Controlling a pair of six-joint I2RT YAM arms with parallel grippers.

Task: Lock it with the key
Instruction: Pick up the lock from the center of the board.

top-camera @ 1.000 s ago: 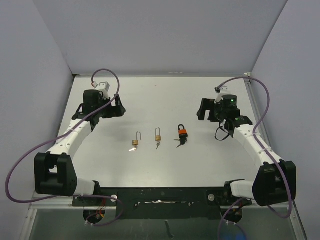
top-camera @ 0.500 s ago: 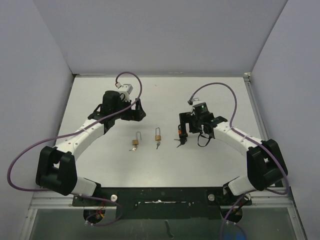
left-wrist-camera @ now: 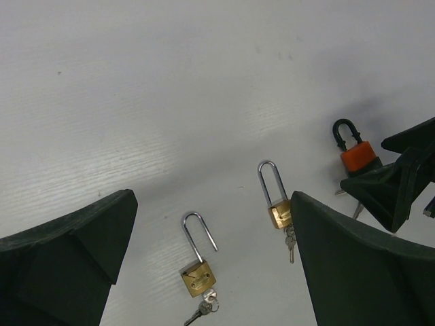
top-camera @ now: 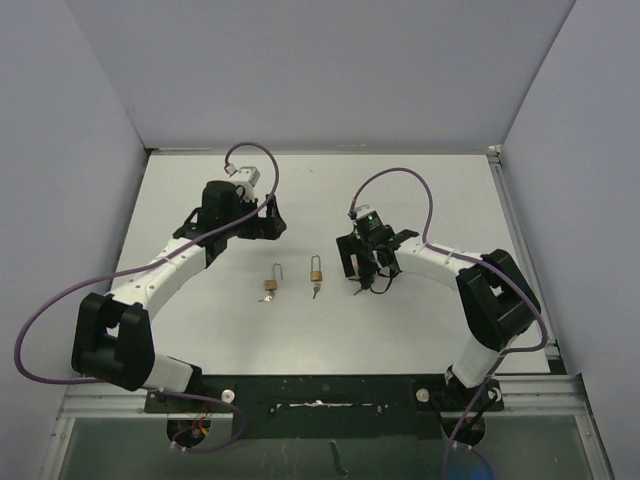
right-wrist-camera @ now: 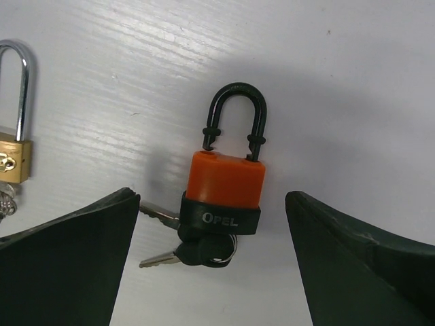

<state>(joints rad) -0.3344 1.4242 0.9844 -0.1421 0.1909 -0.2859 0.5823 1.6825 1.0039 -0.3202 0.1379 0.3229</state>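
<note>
An orange and black padlock [right-wrist-camera: 228,180] lies flat on the white table with a black-headed key [right-wrist-camera: 207,250] in its bottom and a second key on the ring. My right gripper [right-wrist-camera: 211,198] is open, its fingers either side of the lock and clear of it. In the top view my right gripper [top-camera: 360,266] covers this lock. My left gripper [left-wrist-camera: 211,217] is open and empty, hovering behind a brass padlock [left-wrist-camera: 198,277] whose shackle is swung open. It also shows in the top view [top-camera: 270,284]. My left gripper [top-camera: 268,224] sits up and left of the locks.
A second brass padlock [top-camera: 316,273] with a long shackle and keys lies between the other two, also seen in the left wrist view [left-wrist-camera: 279,212] and at the left edge of the right wrist view [right-wrist-camera: 13,159]. The right gripper's finger [left-wrist-camera: 397,183] shows beside the orange lock [left-wrist-camera: 357,155].
My right arm has swung left from the table's right side and now sits over the orange padlock. My left arm moved right toward the middle, then hardly shifted. The locks have not moved.
</note>
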